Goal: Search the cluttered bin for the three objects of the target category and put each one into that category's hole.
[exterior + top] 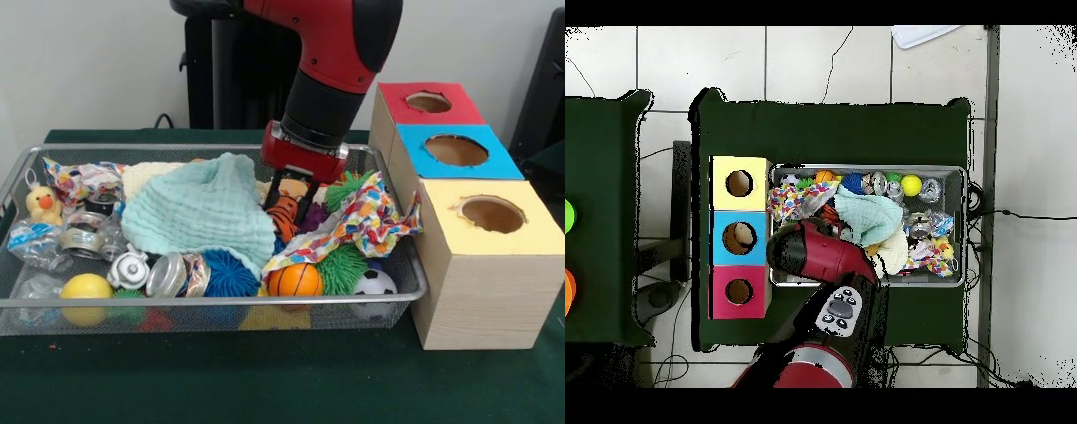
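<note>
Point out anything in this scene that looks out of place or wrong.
One thing stands out: in the overhead view a pale object sits inside the blue-topped hole, while the red-topped hole looks empty. In the front view the gripper is down in the wire basket around the striped tiger. Nothing has spilled onto the table.

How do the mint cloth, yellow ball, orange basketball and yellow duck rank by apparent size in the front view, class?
1. mint cloth, by far the largest.
2. yellow ball and orange basketball: these look alike, so no ranking.
3. yellow duck, smallest, though it sits farther from the camera, so this is unsure.
</note>
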Controlling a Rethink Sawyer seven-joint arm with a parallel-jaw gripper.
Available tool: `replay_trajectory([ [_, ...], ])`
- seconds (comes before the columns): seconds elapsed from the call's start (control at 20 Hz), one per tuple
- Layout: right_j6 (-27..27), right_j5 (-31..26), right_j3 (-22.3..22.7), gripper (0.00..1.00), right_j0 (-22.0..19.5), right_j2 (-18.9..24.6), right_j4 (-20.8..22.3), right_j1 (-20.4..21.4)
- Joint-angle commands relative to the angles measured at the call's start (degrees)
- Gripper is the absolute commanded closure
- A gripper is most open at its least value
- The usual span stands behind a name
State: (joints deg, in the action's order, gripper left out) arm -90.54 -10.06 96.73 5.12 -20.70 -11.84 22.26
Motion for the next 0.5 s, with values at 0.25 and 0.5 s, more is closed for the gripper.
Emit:
replay_trajectory([
  [0.25, -13.7, -1.1, 8.0, 1.0, -2.4, 4.0, -1.5, -3.1],
  [0.5, -12.4, -5.7, 8.6, 1.0, -1.6, 4.0, -1.4, 0.3],
])
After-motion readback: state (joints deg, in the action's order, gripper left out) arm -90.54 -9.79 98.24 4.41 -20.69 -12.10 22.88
